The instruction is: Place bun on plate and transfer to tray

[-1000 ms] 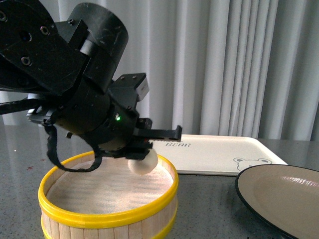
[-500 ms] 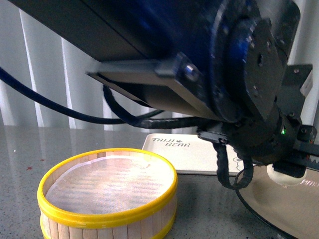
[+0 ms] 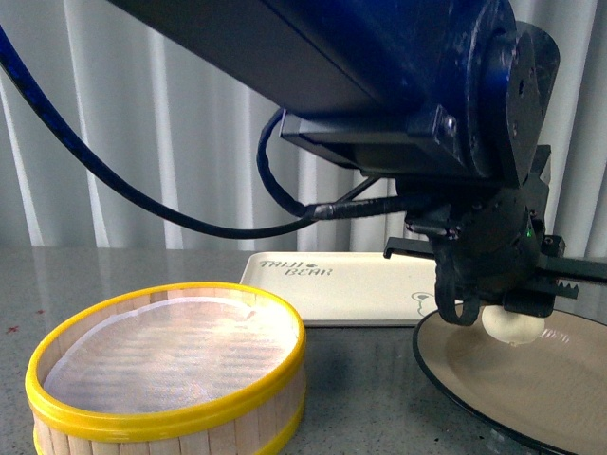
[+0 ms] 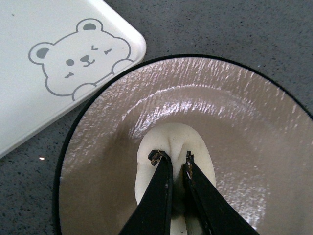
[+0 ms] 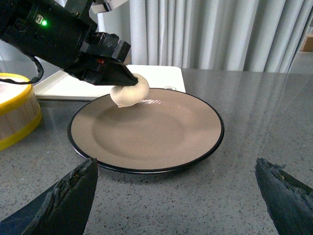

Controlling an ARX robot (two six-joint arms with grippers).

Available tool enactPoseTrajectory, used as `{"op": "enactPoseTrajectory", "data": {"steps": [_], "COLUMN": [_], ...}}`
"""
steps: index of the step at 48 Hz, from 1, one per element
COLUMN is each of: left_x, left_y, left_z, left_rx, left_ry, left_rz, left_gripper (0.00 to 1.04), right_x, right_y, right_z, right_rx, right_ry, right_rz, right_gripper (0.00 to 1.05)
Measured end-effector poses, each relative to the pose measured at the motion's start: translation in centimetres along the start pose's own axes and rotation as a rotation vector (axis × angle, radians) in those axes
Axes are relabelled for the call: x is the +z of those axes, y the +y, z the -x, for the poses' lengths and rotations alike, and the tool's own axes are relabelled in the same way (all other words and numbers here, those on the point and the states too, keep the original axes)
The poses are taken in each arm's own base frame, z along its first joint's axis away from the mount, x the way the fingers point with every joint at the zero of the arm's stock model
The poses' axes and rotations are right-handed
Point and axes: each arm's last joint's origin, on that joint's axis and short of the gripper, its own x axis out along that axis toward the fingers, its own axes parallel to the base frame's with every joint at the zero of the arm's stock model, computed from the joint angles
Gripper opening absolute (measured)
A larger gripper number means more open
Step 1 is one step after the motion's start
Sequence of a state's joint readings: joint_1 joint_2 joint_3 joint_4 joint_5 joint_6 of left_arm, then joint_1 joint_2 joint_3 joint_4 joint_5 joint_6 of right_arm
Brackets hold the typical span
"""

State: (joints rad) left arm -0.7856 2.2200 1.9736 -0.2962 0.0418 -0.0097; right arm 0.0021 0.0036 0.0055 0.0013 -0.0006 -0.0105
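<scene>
Dark grey speckled table (image 3: 365,384), wooden yellow-rimmed steamer basket (image 3: 161,379) nearest, cream tray (image 3: 351,286) behind, black-rimmed plate (image 5: 161,139) just beside the tray

- Front view: table height, facing curtains (image 3: 142,142); plate (image 3: 531,384) close at 4 o'clock.
- Left wrist view: straight down, very close.
- Right wrist view: low, farther back; all share plate, tray (image 5: 156,76).

Grey lettering on the tray (image 3: 360,289) ends in "BEAR".
</scene>
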Motion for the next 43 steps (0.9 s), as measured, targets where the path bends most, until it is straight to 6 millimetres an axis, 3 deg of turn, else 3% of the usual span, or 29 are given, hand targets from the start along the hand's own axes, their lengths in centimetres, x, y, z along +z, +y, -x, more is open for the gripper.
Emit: {"op": "enactPoseTrajectory", "data": {"steps": [23, 35, 43], "left_x": [-0.9, -1.7, -0.9], "left_y": [-0.7, -1.0, -1.0], "left_z": [-1.0, -1.9, -1.9], "left_rx": [-0.002, -0.052, -0.057], "left_ry": [0.064, 0.11, 0.09], "left_rz": [0.035, 0.049, 0.07], "left_gripper": [0.05, 0.5, 0.76], "right_x": [0.0, 0.0, 0.0], "right_y": [0.0, 0.0, 0.0], "right_z": [0.0, 0.0, 0.0], "right_rx": [0.0, 0.0, 0.0], "right_ry": [0.0, 0.0, 0.0], "right_rz": [0.0, 0.0, 0.0], "right_gripper": [0.96, 0.96, 0.96]}}
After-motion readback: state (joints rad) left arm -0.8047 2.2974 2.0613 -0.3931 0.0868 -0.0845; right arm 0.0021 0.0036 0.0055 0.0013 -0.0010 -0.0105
